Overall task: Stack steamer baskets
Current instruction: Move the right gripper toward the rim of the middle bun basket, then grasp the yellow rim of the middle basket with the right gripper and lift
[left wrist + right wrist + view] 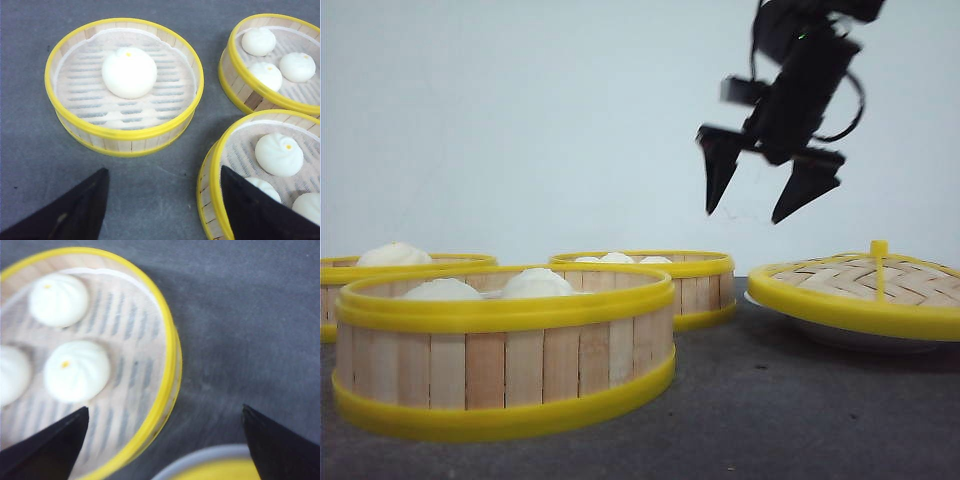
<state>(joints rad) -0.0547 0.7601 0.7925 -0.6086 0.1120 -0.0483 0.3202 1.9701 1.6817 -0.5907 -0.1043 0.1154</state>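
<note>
Far left, a steamer basket (395, 268) with one bun sits at the back of the grey table (800, 420), the nearest basket (505, 350) stands in front of it, and a third basket (650, 285) rests further back toward the middle, none of them stacked. The left gripper (162, 205) looks down between the baskets, its fingers spread with nothing between them. To the right, the right gripper (767, 190) hangs high, tilted, its two pointed fingers apart and empty, just left of the domed lid (865, 290).

No readable text, label, brand, number or sign anywhere in view.
</note>
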